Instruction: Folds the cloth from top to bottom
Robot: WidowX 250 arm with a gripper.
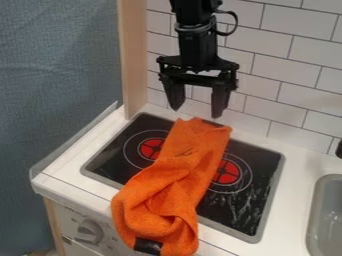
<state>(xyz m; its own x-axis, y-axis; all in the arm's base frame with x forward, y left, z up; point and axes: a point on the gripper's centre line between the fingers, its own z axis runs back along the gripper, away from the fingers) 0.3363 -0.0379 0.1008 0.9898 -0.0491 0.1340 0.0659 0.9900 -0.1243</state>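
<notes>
The orange cloth [163,195] hides the middle of the stove top [227,207] and bits of both red spots [229,172]. I can't tell what the dark patch [147,246] past the surface's [294,175] front edge is. The picture cuts off the arm's [192,12] top, the sink's [312,215] right side and a black thing [339,149].

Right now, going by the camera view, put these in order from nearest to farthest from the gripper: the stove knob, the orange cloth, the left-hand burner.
1. Orange cloth, its upper end just below the gripper.
2. Left-hand burner, to the left.
3. Stove knob, at the lower left.
</notes>
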